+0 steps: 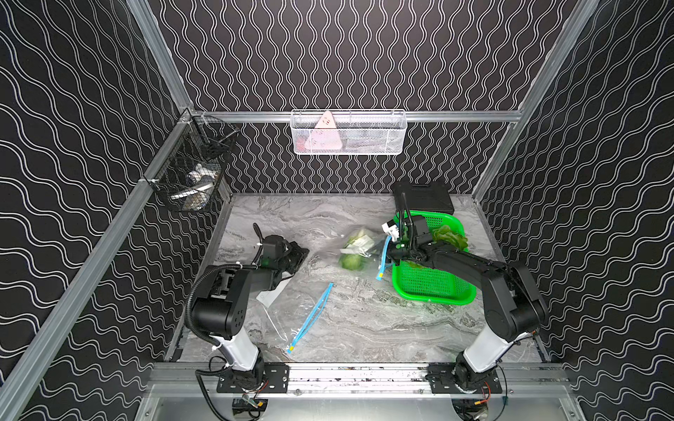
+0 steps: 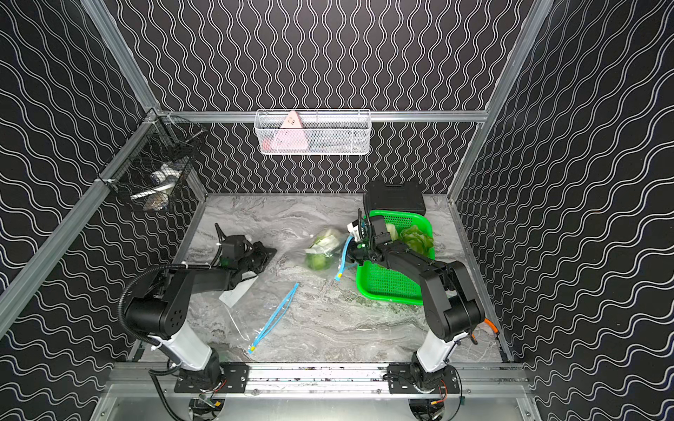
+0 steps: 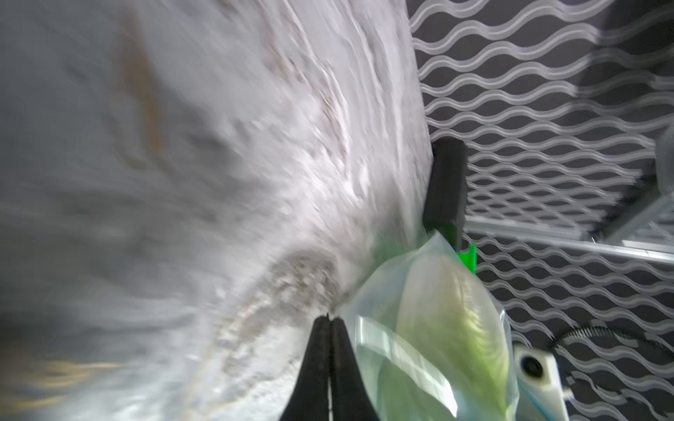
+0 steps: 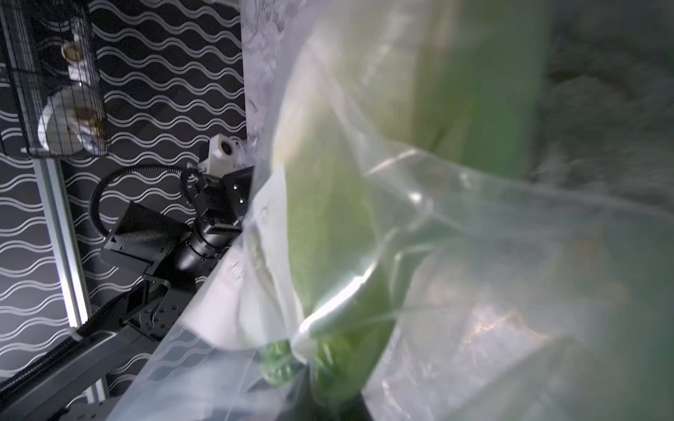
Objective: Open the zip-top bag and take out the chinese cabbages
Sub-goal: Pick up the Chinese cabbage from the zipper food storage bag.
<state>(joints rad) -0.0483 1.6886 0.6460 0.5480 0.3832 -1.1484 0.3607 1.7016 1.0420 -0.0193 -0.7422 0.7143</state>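
Bag [image 4: 437, 218] film against my right lens. My right pincer [image 1: 391, 251] clamped on its zip [image 1: 383, 255]. Two cabbages [image 1: 351, 261] inside, 12 o'clock. Third cabbage [image 1: 450, 237] in basket [image 1: 430, 288], 2 o'clock. My left pincer [image 3: 329, 322] shut, 10 o'clock; hold on film unclear. If missed, mouth won't part.

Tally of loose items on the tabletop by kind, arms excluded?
zip-top bag: 2
green basket: 1
chinese cabbage: 3 (2 bagged, 1 in the green basket)
black case: 1
total: 7
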